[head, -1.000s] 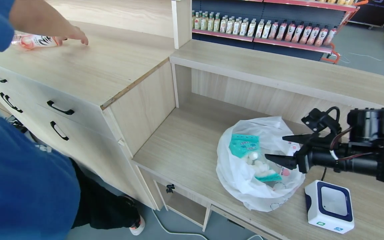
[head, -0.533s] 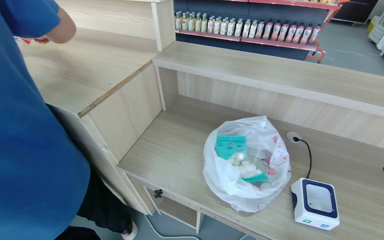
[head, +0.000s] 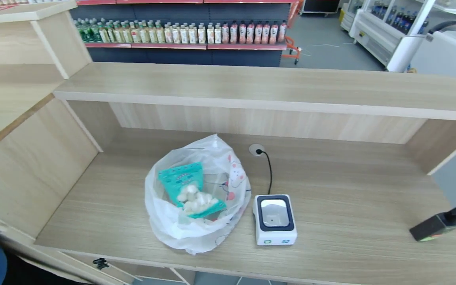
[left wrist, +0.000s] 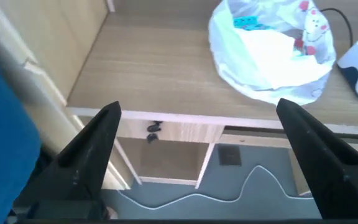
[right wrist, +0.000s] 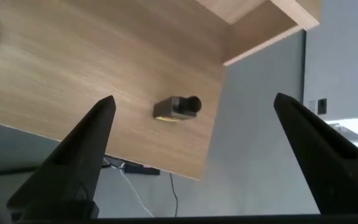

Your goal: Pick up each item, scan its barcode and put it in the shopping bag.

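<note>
Dark, small, rigid-looking bottle-shaped item point(head: 439, 224) lies sideways, probably light, best pinched mid-body; left gripper point(left wrist: 199, 109) and right gripper point(right wrist: 194, 99) gape empty.

Nothing legible here: the teal packet point(head: 183, 183) in the shopping bag point(head: 164, 227), just beside the scanner point(head: 274, 225), carries print too small to read, and the scanner's small stickers point(head: 268, 242) likewise.

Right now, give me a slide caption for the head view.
Shopping bag holding a teal snack pack beside the barcode scanner on the wooden counter.
</note>
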